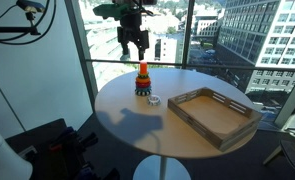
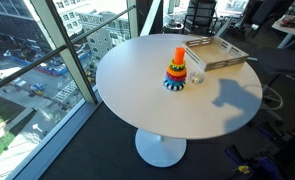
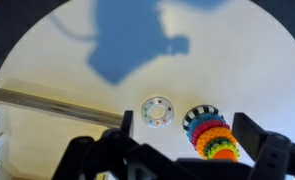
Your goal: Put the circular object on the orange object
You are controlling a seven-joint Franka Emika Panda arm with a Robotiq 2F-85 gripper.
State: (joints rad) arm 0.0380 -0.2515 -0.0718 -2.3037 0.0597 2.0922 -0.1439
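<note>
Currently my black gripper (image 1: pixel 134 55) hangs spread, empty — high to sight the pale flat ring (image 3: pixel 157 110) near the orange toy top (image 2: pixel 179 54).

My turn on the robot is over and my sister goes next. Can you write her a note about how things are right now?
Gripper: open, empty, up in the air above the round white table.
Small flat whitish-grey ring: lying on the table beside the stacking toy, not touching it, on the side toward the wooden tray.
Orange top piece of the multicoloured stacking toy: upright, nothing on it.
Done: nothing yet.
Left: grasp the ring, lift it, set it on the orange piece.
</note>
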